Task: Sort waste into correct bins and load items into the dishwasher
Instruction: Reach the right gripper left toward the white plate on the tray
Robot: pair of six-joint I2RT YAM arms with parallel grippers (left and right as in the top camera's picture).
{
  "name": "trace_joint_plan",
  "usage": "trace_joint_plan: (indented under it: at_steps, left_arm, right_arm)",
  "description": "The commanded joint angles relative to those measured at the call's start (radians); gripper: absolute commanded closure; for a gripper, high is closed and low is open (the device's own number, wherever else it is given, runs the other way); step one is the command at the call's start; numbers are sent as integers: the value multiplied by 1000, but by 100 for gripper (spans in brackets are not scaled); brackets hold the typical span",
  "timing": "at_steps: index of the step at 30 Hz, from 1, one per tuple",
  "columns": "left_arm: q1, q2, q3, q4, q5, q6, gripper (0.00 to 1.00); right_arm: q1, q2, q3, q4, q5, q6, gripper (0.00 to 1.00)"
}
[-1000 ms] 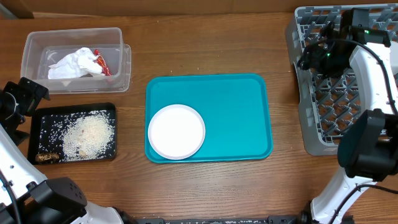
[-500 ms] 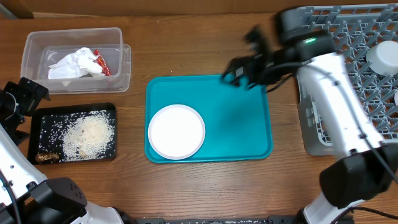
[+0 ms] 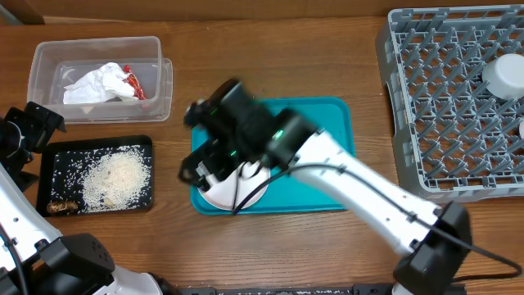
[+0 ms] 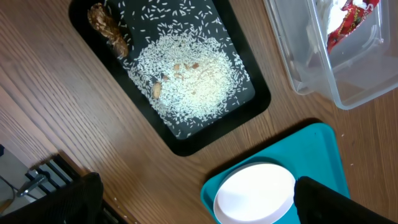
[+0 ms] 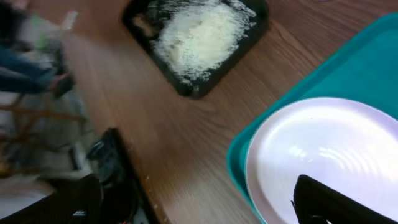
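One white plate [image 3: 223, 193] lies on the left half of the teal tray [image 3: 327, 139]. My right gripper [image 3: 201, 168] hangs open and empty over the plate's left rim; in the right wrist view the plate [image 5: 323, 149] lies between and under the fingers of the right gripper [image 5: 199, 205]. The clear tub [image 3: 49, 61] holds a crumpled napkin [image 3: 97, 84] and a red wrapper [image 3: 133, 84]. The black tray [image 3: 49, 160] holds rice [image 3: 119, 176] and a brown scrap [image 3: 61, 207]. My left gripper [image 3: 33, 127] is open and empty at the far left. The grey dish rack [image 3: 446, 106] holds a white cup [image 3: 502, 78].
The left wrist view shows the black tray [image 4: 249, 102], the tub [image 4: 298, 56], the plate [image 4: 255, 193] and the left gripper [image 4: 199, 202] with bare wood beneath. The right arm stretches diagonally over the teal tray. Bare wood lies between the trays.
My right arm has swung left from the dish rack across the teal tray to the plate's left rim. The white cup now shows in the rack. The left arm has not moved.
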Motion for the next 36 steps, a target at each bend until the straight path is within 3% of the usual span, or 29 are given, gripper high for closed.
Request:
trace_joint_plan:
  at_steps: [1, 7, 13, 20, 25, 31, 36]
  left_arm:
    - [-7, -3, -5, 0, -7, -17, 0]
    - [-7, -3, -5, 0, -7, -17, 0]
    - [-7, -3, -5, 0, -7, -17, 0]
    - [-7, -3, -5, 0, -7, -17, 0]
    - [-7, -3, -5, 0, -7, -17, 0]
    - [-7, -3, -5, 0, -7, -17, 0]
    - [-7, -3, -5, 0, -7, -17, 0]
  right_arm:
    - [48, 68, -3, 3, 374, 225, 0]
    - [70, 183, -3, 30, 414, 380, 0]
    - [70, 251, -3, 26, 414, 414, 0]
    - [97, 264, -8, 58, 428, 433, 27]
    - [110, 297, -18, 35, 558, 500, 27]
    - [20, 293, 3, -113, 642, 593, 30]
    - [-131, 293, 9, -213, 565, 610, 31]
